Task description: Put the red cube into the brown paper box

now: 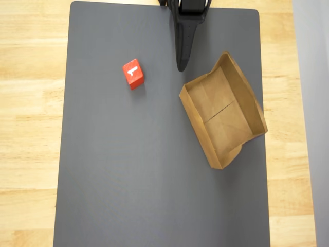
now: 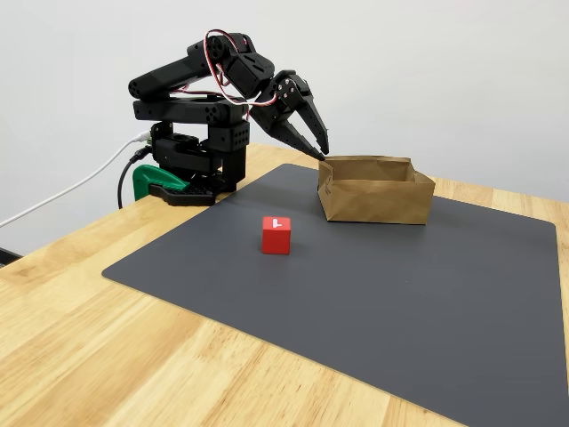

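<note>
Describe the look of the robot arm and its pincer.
The arm is built of matte black segments, with red and white wires looping over its upper joints. Its pincer has two black fingers that taper to points. A green clamp grips the table edge at the base, and a white cable trails off.

In the overhead view the top edge cuts off your arm, leaving its black gripper (image 1: pixel 181 66). The grey mat (image 1: pixel 154 180) runs off the bottom edge. In the fixed view, the brown paper box (image 2: pixel 375 190) hides its floor from you.
</note>
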